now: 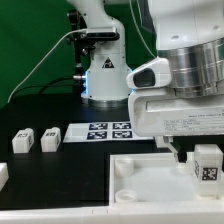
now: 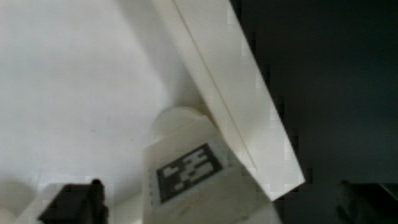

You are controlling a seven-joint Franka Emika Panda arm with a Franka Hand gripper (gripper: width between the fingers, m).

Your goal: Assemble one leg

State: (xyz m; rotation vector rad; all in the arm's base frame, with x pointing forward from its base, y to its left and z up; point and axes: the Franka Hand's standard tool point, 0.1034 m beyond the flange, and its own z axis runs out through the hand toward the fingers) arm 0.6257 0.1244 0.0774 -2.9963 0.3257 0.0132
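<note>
One leg [image 1: 207, 165], a small white block with a black-and-white marker, stands upright on the large white panel [image 1: 150, 190] near its front corner at the exterior view's right. My gripper [image 1: 205, 158] hangs over it, jaws on either side. In the wrist view the leg [image 2: 192, 170] sits at a round corner socket of the panel [image 2: 71, 90]. My gripper [image 2: 222, 205] straddles it, and there is a gap between the leg and each dark finger [image 2: 75, 200], so the jaws are open. Two loose legs [image 1: 22, 141] [image 1: 49, 138] lie at the exterior view's left.
The marker board [image 1: 105, 131] lies flat behind the panel. Another white part [image 1: 3, 172] shows at the exterior view's left edge. The arm's white base [image 1: 103, 75] stands at the back on the black table, with a cable beside it.
</note>
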